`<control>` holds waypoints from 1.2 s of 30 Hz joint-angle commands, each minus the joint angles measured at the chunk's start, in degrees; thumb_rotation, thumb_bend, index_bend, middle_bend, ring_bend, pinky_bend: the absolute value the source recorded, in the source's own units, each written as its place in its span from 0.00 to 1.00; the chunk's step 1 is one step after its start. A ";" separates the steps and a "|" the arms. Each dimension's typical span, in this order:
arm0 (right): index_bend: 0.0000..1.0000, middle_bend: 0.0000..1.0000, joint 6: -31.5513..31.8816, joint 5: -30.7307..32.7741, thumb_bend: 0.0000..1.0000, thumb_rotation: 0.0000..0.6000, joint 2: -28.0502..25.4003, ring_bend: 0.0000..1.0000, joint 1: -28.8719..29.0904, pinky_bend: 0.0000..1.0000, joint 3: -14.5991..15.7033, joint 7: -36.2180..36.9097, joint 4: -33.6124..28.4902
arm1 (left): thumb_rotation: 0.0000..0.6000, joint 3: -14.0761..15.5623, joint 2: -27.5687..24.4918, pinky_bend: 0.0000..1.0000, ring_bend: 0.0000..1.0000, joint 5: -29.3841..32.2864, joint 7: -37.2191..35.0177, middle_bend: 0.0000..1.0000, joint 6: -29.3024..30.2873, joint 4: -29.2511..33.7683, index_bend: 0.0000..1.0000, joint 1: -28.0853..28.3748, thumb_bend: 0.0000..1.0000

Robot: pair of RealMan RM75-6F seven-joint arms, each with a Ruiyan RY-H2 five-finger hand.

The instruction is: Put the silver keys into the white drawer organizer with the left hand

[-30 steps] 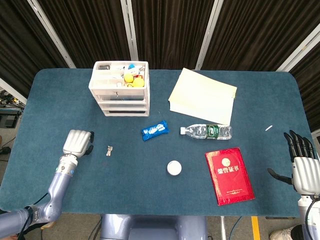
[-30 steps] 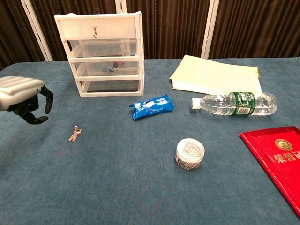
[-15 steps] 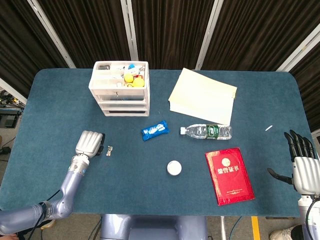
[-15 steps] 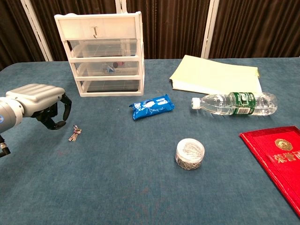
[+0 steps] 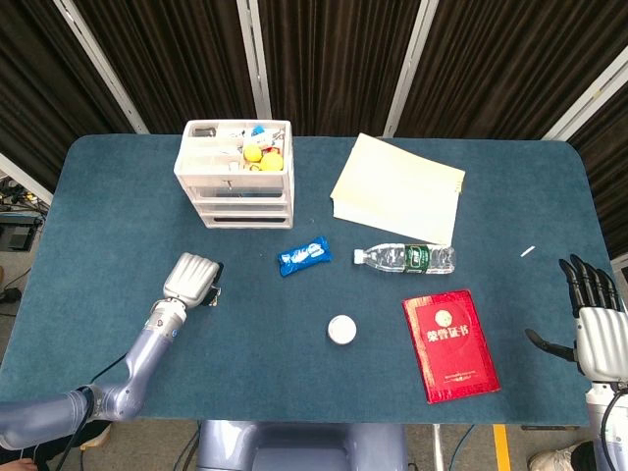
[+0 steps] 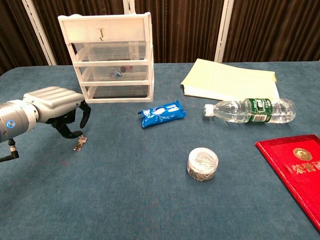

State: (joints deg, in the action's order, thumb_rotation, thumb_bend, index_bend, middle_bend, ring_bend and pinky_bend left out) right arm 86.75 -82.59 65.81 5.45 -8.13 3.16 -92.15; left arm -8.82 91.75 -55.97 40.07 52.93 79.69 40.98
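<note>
The silver keys [image 6: 79,144] lie on the blue table, in front of the white drawer organizer [image 5: 235,191] [image 6: 113,65]. My left hand [image 5: 192,279] [image 6: 58,105] hovers right by them, palm down. Its fingers [image 6: 84,111] curl downward beside the keys without gripping them. In the head view the hand hides part of the keys. The organizer's top tray is open at the top and holds small yellow and other items. My right hand [image 5: 597,329] stays at the table's right front edge with fingers spread and nothing in it.
A blue packet [image 6: 161,113], a water bottle [image 6: 250,110] lying on its side, a round tin [image 6: 202,163], a red booklet [image 5: 449,342] and a yellow paper pad [image 5: 397,187] lie right of the keys. A small white piece [image 5: 528,251] lies far right.
My left hand has moved right across the table until it stands by the keys, with its fingers now curling down beside them. My right hand has not moved.
</note>
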 commanded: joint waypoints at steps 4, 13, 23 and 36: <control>0.00 0.00 0.11 0.05 0.04 1.00 0.09 0.00 0.03 0.00 -0.12 -0.27 0.05 | 1.00 0.98 -1.08 0.75 0.90 -1.25 -1.63 1.00 -1.18 -0.64 0.53 0.77 0.34; 0.00 0.00 0.41 0.26 0.04 1.00 0.36 0.00 -0.01 0.00 -0.35 -0.54 0.09 | 1.00 2.03 -1.43 0.75 0.90 -2.13 -2.96 1.00 -1.52 -1.93 0.54 1.37 0.34; 0.00 0.00 0.50 0.23 0.04 1.00 0.39 0.00 -0.04 0.00 -0.42 -0.39 0.07 | 1.00 2.94 -0.50 0.75 0.90 -1.20 -2.54 1.00 -1.69 -3.17 0.55 1.94 0.34; 0.00 0.00 0.53 0.29 0.04 1.00 0.39 0.00 -0.05 0.00 -0.51 -0.32 0.03 | 1.00 3.33 0.82 0.75 0.89 -0.31 -3.13 1.00 -1.54 -4.94 0.55 2.22 0.35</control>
State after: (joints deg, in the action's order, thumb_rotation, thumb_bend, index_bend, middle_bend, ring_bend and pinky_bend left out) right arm 87.27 -82.29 66.20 5.40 -8.64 2.85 -92.11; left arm -5.49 92.52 -56.26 36.99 51.37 74.79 43.18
